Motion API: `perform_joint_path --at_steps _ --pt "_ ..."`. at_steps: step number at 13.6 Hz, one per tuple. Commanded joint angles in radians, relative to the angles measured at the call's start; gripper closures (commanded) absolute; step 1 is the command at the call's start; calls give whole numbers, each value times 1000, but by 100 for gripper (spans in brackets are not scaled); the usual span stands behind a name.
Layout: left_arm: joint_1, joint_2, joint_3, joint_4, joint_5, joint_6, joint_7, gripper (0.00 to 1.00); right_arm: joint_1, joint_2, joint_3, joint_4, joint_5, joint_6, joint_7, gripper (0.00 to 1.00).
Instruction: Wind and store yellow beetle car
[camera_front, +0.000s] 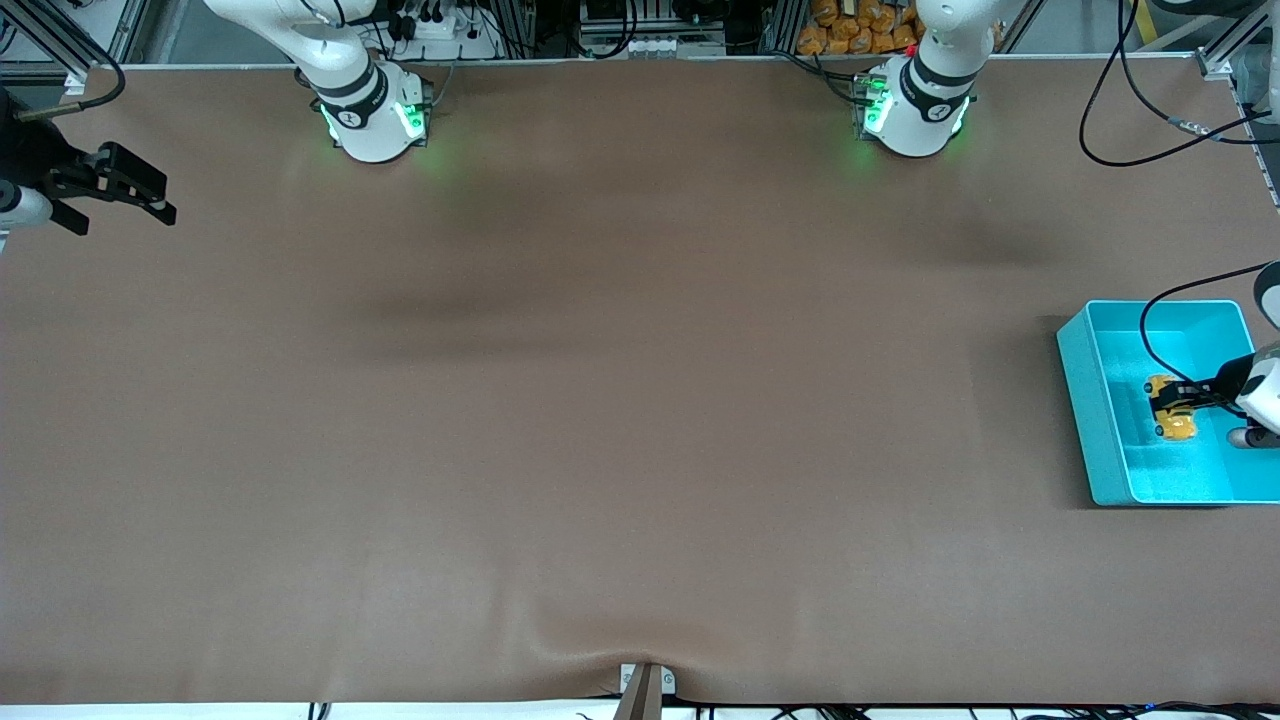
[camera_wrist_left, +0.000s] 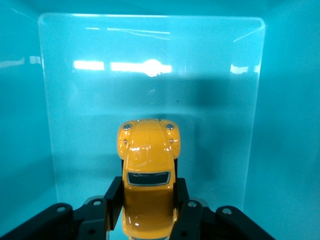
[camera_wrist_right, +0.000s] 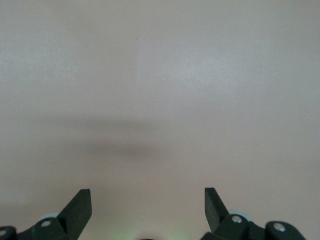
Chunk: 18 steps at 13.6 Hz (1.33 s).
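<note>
Now my left gripper (camera_front: 1185, 398) clamps the yellow beetle car (camera_wrist_left: 148, 170) inside the cyan bin (camera_front: 1090, 400); released too high, it could bounce or roll. My right gripper (camera_wrist_right: 147, 205) waits, fingers apart.

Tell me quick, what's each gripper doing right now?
Left gripper: shut on the yellow beetle car, inside the cyan bin.
Right gripper: open, holding nothing, waiting over bare table.

Honestly nothing readable anywhere here, no text, labels, brand names or numbers. The small glossy yellow-orange beetle-shaped toy car (camera_wrist_left: 148, 175) has no visible lettering, and the glossy cyan plastic bin (camera_front: 1085, 385) around it is plain too.
</note>
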Motion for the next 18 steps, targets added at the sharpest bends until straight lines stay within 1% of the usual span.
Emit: perform_joint_path --at_steps 1,7,8,9,10,12,14,18 --pt "17 27 -7 15 19 24 17 100 -3 -2 4 -3 12 5 13 0" --pt "20 77 -7 21 20 31 16 100 -3 1 4 -3 20 5 15 0" --pt "20 79 -7 21 20 31 14 84 -4 1 4 -3 18 5 15 0" --pt "20 79 -8 19 20 31 13 40 -4 1 4 -3 20 5 15 0" --pt "21 76 -8 19 20 30 14 0 -4 1 4 -3 20 5 15 0" --pt "20 48 -8 18 22 27 16 0 -4 2 4 -3 20 7 13 0" --pt "9 -13 -8 15 22 4 16 0 -1 1 4 -2 20 7 15 0" --pt "-72 -163 -10 16 20 -140 -6 0 0 13 4 15 20 8 13 0"
